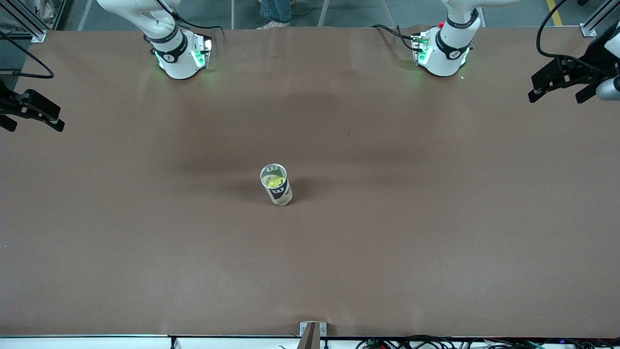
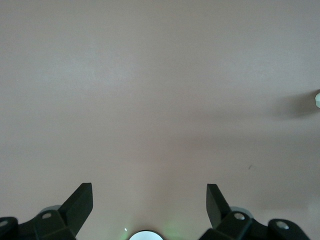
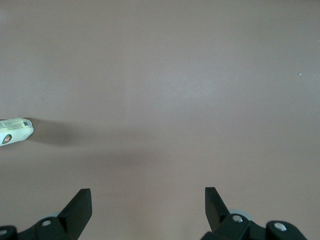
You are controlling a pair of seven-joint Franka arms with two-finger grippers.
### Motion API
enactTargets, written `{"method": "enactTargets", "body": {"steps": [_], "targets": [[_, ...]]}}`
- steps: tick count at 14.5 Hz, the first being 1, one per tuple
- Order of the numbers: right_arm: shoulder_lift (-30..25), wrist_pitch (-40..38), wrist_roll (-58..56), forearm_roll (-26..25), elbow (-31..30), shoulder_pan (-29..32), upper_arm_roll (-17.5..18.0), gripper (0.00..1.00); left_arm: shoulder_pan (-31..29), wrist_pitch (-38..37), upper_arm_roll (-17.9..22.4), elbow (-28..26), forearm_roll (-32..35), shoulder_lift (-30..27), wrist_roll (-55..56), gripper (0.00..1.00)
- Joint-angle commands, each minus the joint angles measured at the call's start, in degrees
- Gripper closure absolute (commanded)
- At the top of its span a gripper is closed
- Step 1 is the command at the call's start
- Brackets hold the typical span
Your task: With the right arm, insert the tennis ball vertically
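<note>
Here, your biggest thing is the brown desk (image 1: 436, 232), which fills nearly the whole front view. Along its top edge stand the two white arm bases: the right arm (image 1: 169, 43) rises from one corner region, the left arm (image 1: 450, 46) from the other, both with green lights glowing at the foot.

Next come the grippers. Your right gripper (image 1: 26, 114) hangs at the outer edge of the desk at the right arm's end; in its wrist view the two black fingers (image 3: 80, 207) are spread wide with only bare desk between them. Your left gripper (image 1: 564, 80) hangs at the outer edge at the left arm's end, and its fingers (image 2: 80, 202) are likewise spread wide, pinching nothing. The right arm is waiting while the left arm moves.

Smaller still, a clear tube (image 1: 276, 185) with a dark label stands upright near the middle of the desk, well apart from both grippers. Its mouth is open at the top.

Smallest of all, the yellow tennis ball (image 1: 275, 182) sits inside that tube.
</note>
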State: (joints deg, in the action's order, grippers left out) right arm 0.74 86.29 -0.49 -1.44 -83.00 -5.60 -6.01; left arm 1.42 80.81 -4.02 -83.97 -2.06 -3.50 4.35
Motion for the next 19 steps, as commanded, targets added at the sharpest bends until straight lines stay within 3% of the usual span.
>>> {"method": "enactTargets", "body": {"steps": [1, 19], "targets": [[0.3, -0.2, 0.1, 0.1, 0.8, 0.2, 0.1, 0.0, 1.1, 0.6, 0.8, -1.2, -0.4, -1.9, -0.7, 0.0], [0.3, -0.2, 0.1, 0.1, 0.8, 0.2, 0.0, 0.0, 1.8, 0.0, 0.7, -1.4, 1.2, -2.8, 0.7, 0.0]]}}
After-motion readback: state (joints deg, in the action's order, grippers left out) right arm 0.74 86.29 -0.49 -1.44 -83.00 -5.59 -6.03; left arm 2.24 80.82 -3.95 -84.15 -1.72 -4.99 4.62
